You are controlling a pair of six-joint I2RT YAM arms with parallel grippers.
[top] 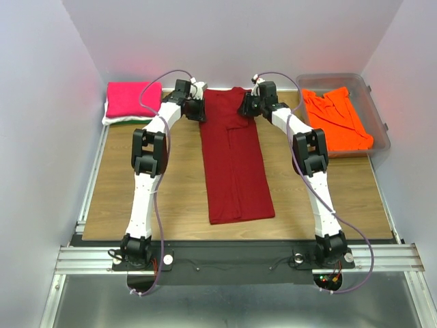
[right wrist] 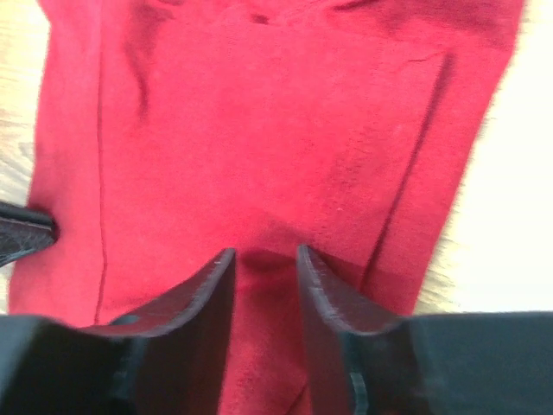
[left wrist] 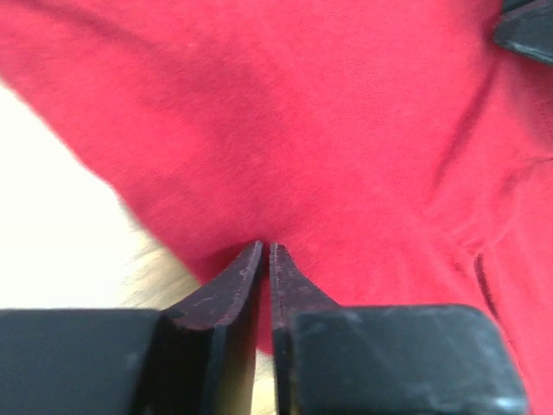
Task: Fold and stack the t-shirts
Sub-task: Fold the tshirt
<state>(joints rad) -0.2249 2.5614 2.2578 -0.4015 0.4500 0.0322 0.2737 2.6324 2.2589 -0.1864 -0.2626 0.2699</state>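
**benchlurker:** so how far along is this fold-and-stack thing?

**yam_fan:** I'd say roughly halfway, judging from the top view. The dark red t-shirt (top: 232, 164) lies in the middle of the table (top: 124, 201), already folded lengthwise into a long narrow strip, collar end toward the top of the frame. It hasn't been folded across yet and it isn't on any pile.

**benchlurker:** and the rest?

**yam_fan:** Upper left of the frame has a stack with the pink t-shirt (top: 132, 99) folded on top. A white edge (top: 109, 120) and a bit of green (top: 131, 117) peek out underneath, so those look done. The orange t-shirt (top: 336, 121) is crumpled in the clear tub (top: 369, 92) at the upper right, not touched at all by the look of it.

**benchlurker:** what are the arms doing?

**yam_fan:** Both are up at the collar end. The left hand (top: 193, 109) is at the strip's upper-left corner and the right hand (top: 247, 104) at its upper-right corner. On the right wrist cam the fingers are spread, with red cloth lying flat in the gap, so it's not clamping anything. On the left cam the fingers are almost pressed together, just a sliver between them, tips right at the cloth. Can't tell if a bit of fabric is nipped in there.

**benchlurker:** so what's to go?

**yam_fan:** My guess is cross-fold the red one, put it on the pink pile, then do the orange from scratch
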